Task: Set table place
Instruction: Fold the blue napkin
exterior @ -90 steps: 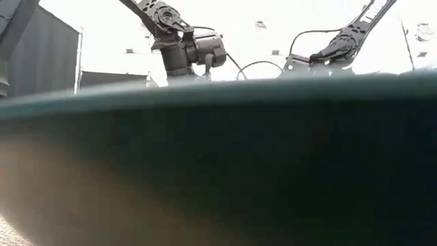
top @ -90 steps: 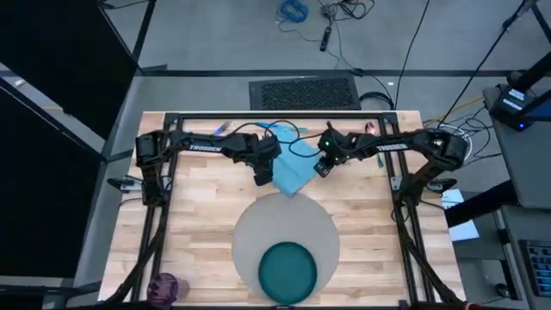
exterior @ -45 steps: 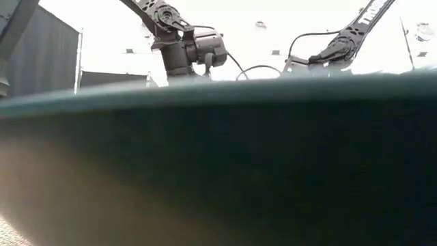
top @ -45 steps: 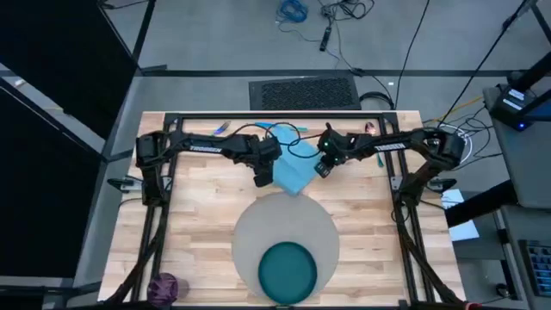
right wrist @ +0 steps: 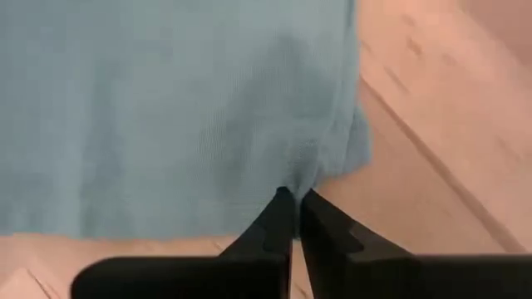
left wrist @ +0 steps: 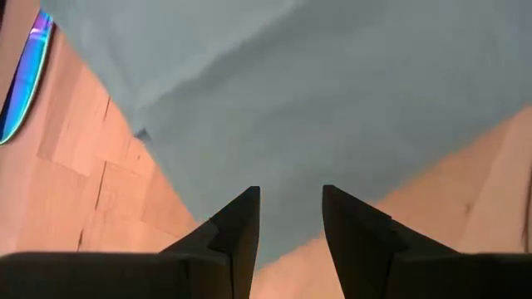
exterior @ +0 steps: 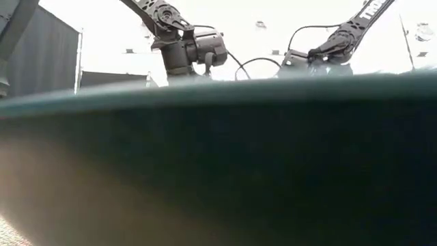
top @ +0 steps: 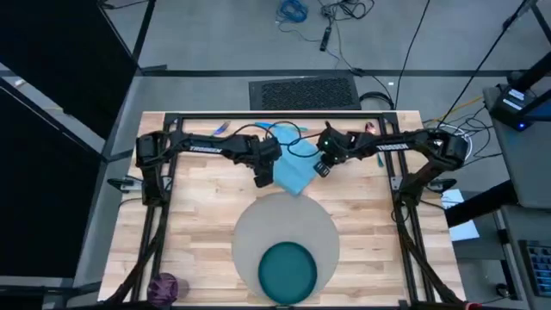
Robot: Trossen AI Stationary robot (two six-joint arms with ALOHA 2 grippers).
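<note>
The light blue cloth napkin [top: 294, 167], upper centre, was pinched at its edge by the right gripper [right wrist: 295, 199], seemingly to drag it flat; the left gripper [left wrist: 290, 193] was held spread over it.

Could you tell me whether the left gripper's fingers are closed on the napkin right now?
No: in the left wrist view the left gripper has its fingers apart over the light blue napkin, with cloth showing in the gap.

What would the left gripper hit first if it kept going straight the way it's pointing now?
Most likely the light blue napkin. The left gripper, fingers apart, points straight at the cloth, which lies on the table. How near it is remains unclear.
</note>
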